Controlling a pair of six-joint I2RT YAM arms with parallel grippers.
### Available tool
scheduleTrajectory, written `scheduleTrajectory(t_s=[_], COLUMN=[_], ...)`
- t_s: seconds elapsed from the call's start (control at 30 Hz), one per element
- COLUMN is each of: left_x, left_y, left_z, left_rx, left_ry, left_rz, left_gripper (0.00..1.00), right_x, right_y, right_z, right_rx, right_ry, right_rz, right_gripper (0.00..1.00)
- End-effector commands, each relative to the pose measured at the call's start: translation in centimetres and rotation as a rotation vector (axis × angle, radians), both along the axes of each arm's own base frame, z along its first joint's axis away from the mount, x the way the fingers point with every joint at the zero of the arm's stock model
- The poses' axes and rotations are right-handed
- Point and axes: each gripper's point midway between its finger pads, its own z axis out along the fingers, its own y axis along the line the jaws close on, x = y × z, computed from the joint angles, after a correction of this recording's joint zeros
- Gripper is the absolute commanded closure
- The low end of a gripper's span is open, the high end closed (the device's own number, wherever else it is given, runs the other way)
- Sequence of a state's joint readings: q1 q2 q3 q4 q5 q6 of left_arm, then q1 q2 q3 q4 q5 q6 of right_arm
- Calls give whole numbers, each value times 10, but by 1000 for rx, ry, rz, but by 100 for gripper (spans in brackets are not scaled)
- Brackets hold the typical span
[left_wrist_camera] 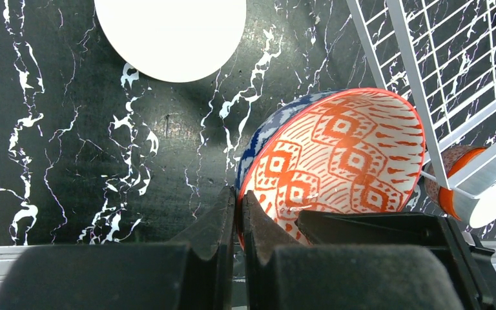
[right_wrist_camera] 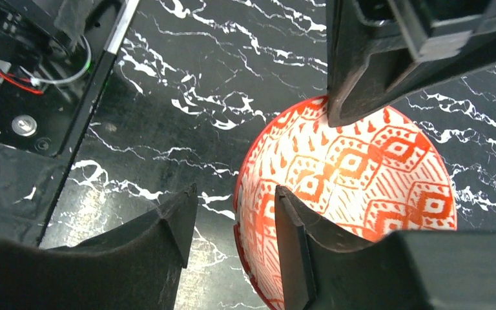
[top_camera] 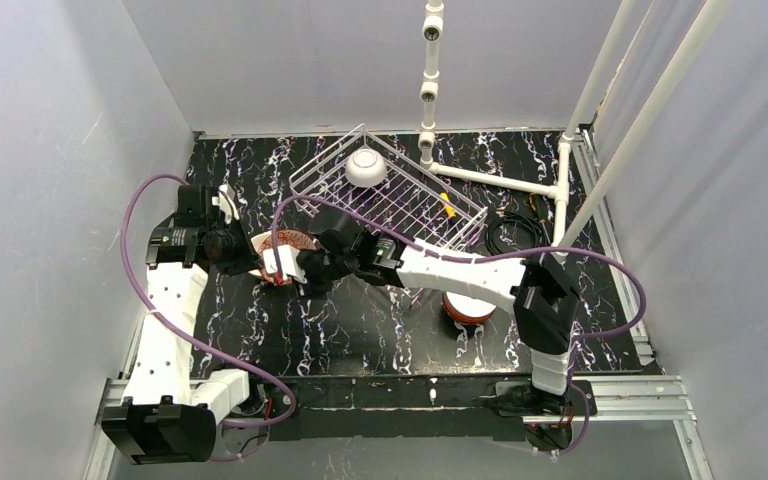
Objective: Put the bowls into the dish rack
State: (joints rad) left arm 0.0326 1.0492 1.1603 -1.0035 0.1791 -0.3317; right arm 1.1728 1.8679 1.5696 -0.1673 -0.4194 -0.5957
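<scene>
- The orange-patterned bowl (left_wrist_camera: 336,155) sits mouth up and slightly tipped toward the left wrist camera. It is round, so we see no long axis.
- It is over the table (top_camera: 360,330), just beside the near-left corner of the dish rack (top_camera: 415,203), between both grippers. We cannot tell if it touches the table.
- A blue-patterned edge shows just behind its rim. We cannot tell if that is a second bowl.
- The rack's long axis runs far-left to near-right, and a white bowl (top_camera: 365,166) lies upside down inside it.
- We see no readable writing or labels.
- The left gripper (left_wrist_camera: 237,194) is pinched tight on the orange-patterned bowl's rim.
- The right gripper (right_wrist_camera: 234,194) is partly spread and straddles the same rim, one finger inside and one outside with a gap, so it has no grip.
- A red-orange bowl (top_camera: 468,306) sits under the right arm.
</scene>
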Motion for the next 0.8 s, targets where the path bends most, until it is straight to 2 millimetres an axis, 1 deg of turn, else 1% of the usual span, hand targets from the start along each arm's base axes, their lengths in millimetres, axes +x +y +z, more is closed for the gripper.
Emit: scheduleTrajectory(t_s=[0.0, 0.03, 0.1, 0.27, 0.3, 0.37, 0.43, 0.5, 0.53, 0.57, 0.6, 0.67, 0.77], left_x=[-4, -5, -5, -4, -4, -4, -3, -3, -3, -2, -2, -1, 0], left_y=[-2, -2, -3, -3, -3, -3, -3, -4, -5, -5, -5, -6, -3], left_z=[9, 9, 9, 10, 10, 11, 13, 18, 20, 23, 25, 29, 36], left_rx=[-5, -6, -9, -11, -10, -13, -19, -33, -38, -43, -46, -50, -43], left_ry=[-31, -31, -33, -34, -34, -34, -34, -37, -41, -44, -49, -60, -82], left_rz=[-16, -17, -18, -15, -15, -9, 3, 17, 20, 27, 32, 39, 56], left_gripper=[100, 100, 100, 100, 100, 100, 100, 83, 69, 58, 51, 37, 27], right_x=[8, 8, 11, 13, 14, 14, 14, 13, 10, 8, 7, 6, 5], right_y=[9, 10, 12, 18, 18, 18, 19, 19, 19, 19, 19, 17, 13], right_z=[9, 8, 9, 17, 20, 22, 23, 25, 26, 28, 31, 30, 28], right_rx=[10, 12, 24, 55, 61, 70, 78, 86, 93, 106, 119, 127, 127], right_ry=[-91, -98, -115, -120, -123, -123, -120, -117, -111, -106, -103, -95, -79], right_rz=[-1, -5, -20, -42, -47, -48, -49, -44, -38, -31, -29, -28, -35], right_gripper=[46, 47, 54, 82, 88, 98, 99, 99, 99, 99, 99, 99, 99])
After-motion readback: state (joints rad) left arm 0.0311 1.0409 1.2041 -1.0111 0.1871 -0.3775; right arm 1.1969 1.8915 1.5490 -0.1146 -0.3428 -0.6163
